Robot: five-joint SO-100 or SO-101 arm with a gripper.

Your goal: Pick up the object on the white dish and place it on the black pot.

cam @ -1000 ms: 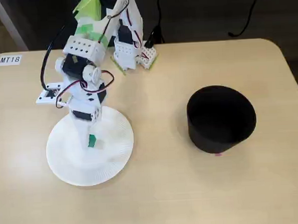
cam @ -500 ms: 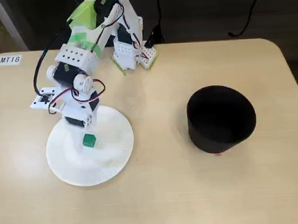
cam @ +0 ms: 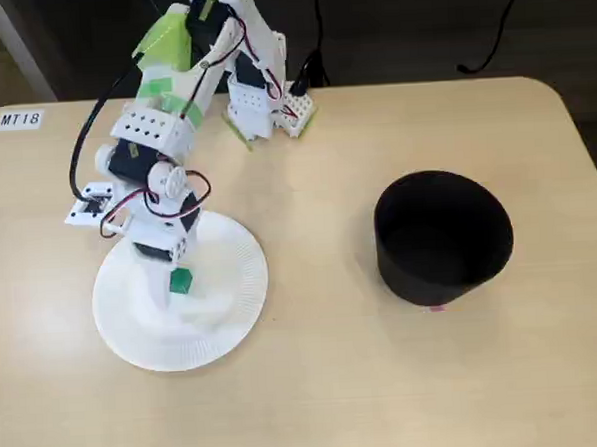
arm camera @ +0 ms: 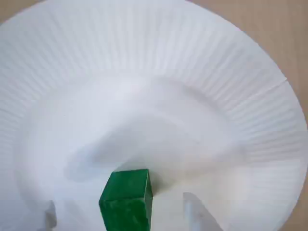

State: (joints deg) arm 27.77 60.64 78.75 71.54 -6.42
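Now at the grasp step: gripper (arm camera: 122,219) jaws spread wide around the green cube (arm camera: 126,199), which sits on the white dish (cam: 232,297). Next, probably close, lift, carry to the black pot (cam: 441,238).

The whole table (cam: 317,383) is seen from high above in the fixed view, angled toward the arm's base at the far edge. The white dish (arm camera: 231,67) is faced closely from the wrist view. The dish (cam: 237,297) is shared by both.
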